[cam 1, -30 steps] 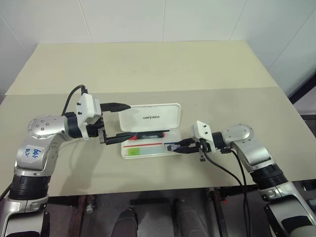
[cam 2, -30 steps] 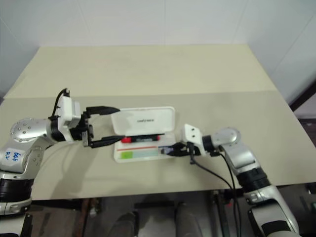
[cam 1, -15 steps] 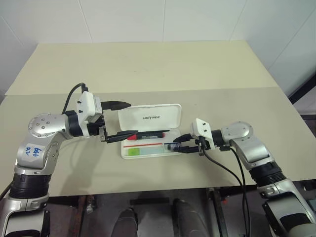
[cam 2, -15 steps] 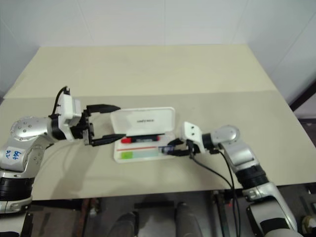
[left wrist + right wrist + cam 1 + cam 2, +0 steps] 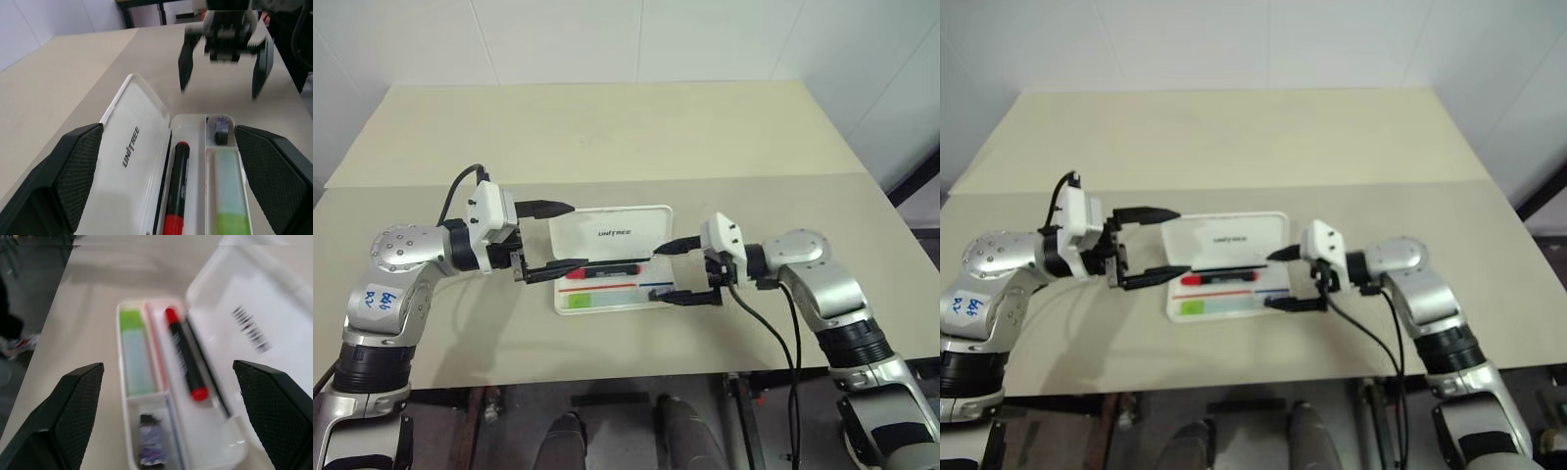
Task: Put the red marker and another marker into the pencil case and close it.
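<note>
The white pencil case (image 5: 558, 305) lies open in the middle of the table, its UNITREE lid (image 5: 612, 233) tilted back. The red marker (image 5: 603, 266) lies in the tray's rear section, also seen as the red marker (image 5: 186, 355). The light-green highlighter (image 5: 597, 299), the other marker, lies in the front section. My left gripper (image 5: 551, 240) stands open at the case's left end, nothing between its fingers. At the right end my right gripper (image 5: 674, 272) hangs open and empty just above the tray.
A small grey-purple nub (image 5: 149, 438) sits in the tray's little end compartment by my right gripper. The beige table (image 5: 607, 137) stretches far behind the case, with a seam running across it. The table's front edge is close below the case.
My right gripper has opened from shut and risen a little off the case's right end. The left gripper, the case and both markers have stayed put.
</note>
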Action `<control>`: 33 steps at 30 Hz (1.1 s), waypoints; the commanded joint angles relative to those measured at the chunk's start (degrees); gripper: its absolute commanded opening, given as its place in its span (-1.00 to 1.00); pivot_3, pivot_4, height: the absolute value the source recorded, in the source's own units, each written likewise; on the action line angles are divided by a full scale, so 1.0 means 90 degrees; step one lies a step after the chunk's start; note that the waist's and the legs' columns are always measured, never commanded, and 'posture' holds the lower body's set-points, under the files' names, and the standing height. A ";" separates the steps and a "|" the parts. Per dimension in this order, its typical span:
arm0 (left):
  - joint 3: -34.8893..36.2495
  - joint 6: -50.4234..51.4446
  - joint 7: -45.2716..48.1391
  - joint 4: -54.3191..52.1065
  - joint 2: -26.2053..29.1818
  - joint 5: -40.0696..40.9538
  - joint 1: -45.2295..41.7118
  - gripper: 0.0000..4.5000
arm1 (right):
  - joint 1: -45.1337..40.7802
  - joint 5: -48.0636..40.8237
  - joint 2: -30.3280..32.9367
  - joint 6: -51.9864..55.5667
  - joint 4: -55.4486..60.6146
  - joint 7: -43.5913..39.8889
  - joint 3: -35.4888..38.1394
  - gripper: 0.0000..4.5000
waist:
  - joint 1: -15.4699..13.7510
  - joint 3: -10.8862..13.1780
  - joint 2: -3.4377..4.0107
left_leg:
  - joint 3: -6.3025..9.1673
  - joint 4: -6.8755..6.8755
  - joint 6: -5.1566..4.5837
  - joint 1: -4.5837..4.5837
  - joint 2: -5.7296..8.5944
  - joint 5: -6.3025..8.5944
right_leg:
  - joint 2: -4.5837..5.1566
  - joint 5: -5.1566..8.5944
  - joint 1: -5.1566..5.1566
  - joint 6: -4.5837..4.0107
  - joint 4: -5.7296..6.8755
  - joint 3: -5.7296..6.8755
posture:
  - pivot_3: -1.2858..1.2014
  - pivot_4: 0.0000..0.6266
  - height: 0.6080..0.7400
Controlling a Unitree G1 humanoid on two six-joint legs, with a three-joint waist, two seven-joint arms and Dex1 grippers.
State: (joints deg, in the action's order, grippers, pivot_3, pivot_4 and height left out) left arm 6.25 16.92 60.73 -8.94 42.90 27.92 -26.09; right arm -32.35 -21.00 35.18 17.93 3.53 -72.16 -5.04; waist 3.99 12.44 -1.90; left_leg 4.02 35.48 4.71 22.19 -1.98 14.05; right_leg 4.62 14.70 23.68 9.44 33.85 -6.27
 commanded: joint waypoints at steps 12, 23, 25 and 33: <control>0.0766 -0.0457 0.0262 0.0283 0.0133 0.0129 0.0598 0.31 | 0.1118 -0.0707 0.1399 0.0341 0.0923 0.0423 0.1751 1.00 | -0.0080 0.0000 0.0000 | -0.0007 0.0008 -0.0004 -0.0004 -0.0001 0.0002 | 0.0000 0.0046 -0.0001 -0.0085 -0.0007 -0.0003 | 0.03 -0.52 1.00; 0.0610 -0.0580 0.0230 0.0417 -0.0011 0.0081 0.0372 -0.98 | 0.1018 -0.0651 0.1319 0.0307 0.1036 0.0691 0.1489 1.00 | -0.0092 0.0000 -0.0001 | -0.0007 0.0020 -0.0004 0.0000 -0.0001 0.0000 | 0.0000 0.0050 -0.0004 -0.0092 -0.0008 -0.0004 | 0.03 -0.52 1.00; 0.0543 -0.1075 -0.0143 0.0748 -0.0092 -0.0445 0.0174 -0.98 | 0.1003 -0.0649 0.1314 0.0297 0.1019 0.0727 0.1463 1.00 | -0.0096 0.0000 0.0000 | -0.0007 0.0020 -0.0004 0.0000 -0.0001 0.0000 | 0.0000 0.0049 -0.0004 -0.0091 -0.0008 -0.0004 | 0.03 -0.52 1.00; 0.0318 -0.1834 -0.1525 0.2568 -0.0520 -0.1623 -0.1174 -0.98 | 0.0944 -0.0619 0.1218 0.0263 0.0987 0.0871 0.1349 1.00 | -0.0117 0.0001 -0.0003 | -0.0006 0.0035 -0.0006 0.0005 0.0001 -0.0003 | 0.0000 0.0033 -0.0015 -0.0068 -0.0020 -0.0004 | 0.03 -0.52 1.00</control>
State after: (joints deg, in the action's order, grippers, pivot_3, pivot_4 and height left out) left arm 9.45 1.50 48.65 13.11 38.42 14.60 -35.24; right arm -22.98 -25.99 46.33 21.22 11.23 -64.80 6.75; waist 2.93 12.44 -1.92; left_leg 3.97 35.78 4.66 22.22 -1.97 14.03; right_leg 4.62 14.94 23.55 8.92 33.70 -6.30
